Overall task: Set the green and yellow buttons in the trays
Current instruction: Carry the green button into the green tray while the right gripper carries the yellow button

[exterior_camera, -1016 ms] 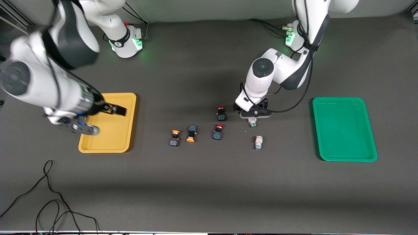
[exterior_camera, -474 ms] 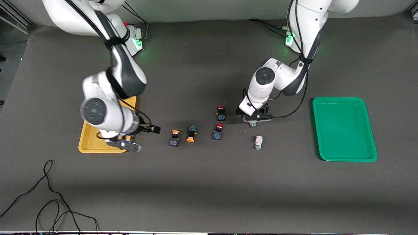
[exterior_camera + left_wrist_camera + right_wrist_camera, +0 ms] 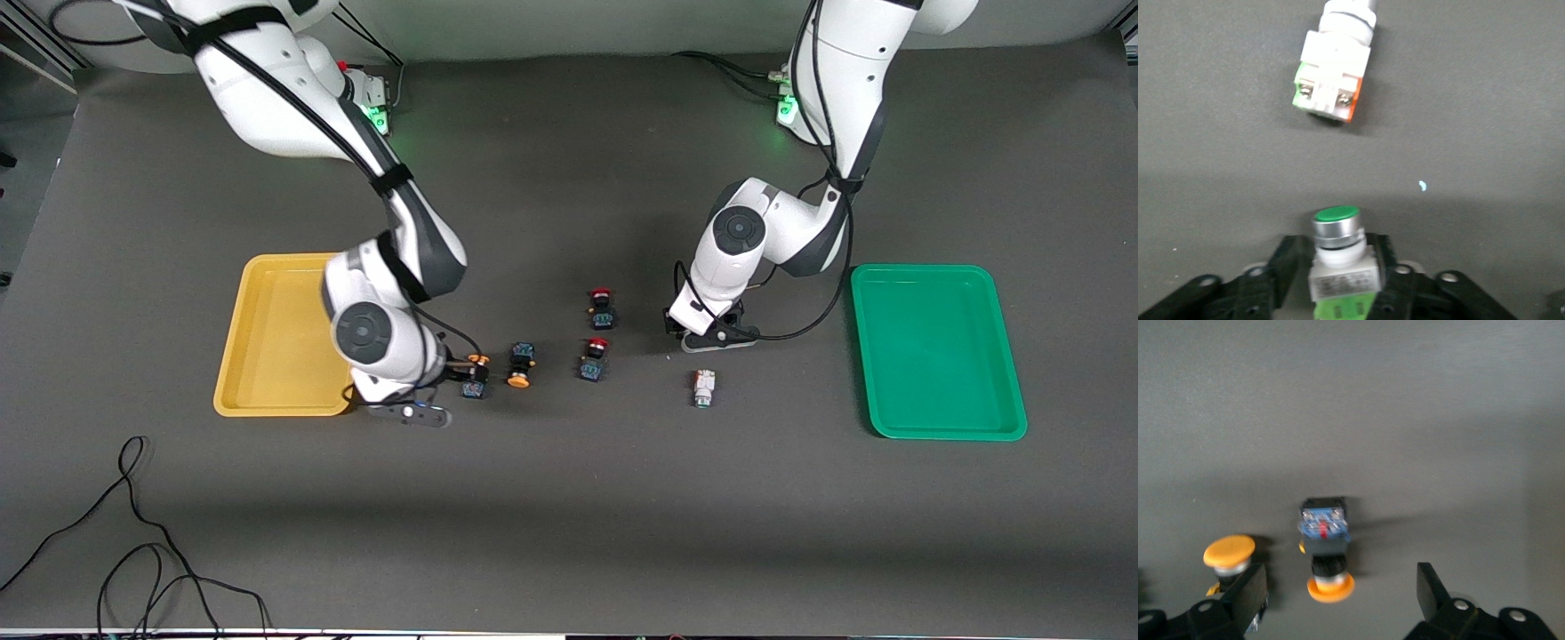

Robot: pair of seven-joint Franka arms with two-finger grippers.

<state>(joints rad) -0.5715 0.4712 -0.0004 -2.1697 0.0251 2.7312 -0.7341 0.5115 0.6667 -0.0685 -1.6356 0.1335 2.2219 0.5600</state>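
My left gripper (image 3: 704, 341) is closing on a white-bodied green button (image 3: 1337, 265) between its fingers (image 3: 1287, 264) low over the table; my hand hides this button in the front view. The second green button (image 3: 703, 388) lies on its side nearer the camera and shows in the left wrist view (image 3: 1333, 73). My right gripper (image 3: 459, 371) is open and empty, low beside a yellow button (image 3: 475, 376) lying on its side. In the right wrist view that button (image 3: 1229, 553) lies by one finger (image 3: 1245, 595), and the other yellow button (image 3: 1327, 550) shows between the fingers. The yellow tray (image 3: 284, 411) and green tray (image 3: 942, 436) are empty.
Two dark switches with red caps (image 3: 602, 307) (image 3: 594, 358) stand between the yellow and green buttons. The two yellow buttons lie side by side. A black cable (image 3: 133, 533) loops near the table's front edge at the right arm's end.
My right arm swung from over the yellow tray down to the yellow buttons. My left gripper shifted slightly toward the green tray, and the green button under it is now hidden.
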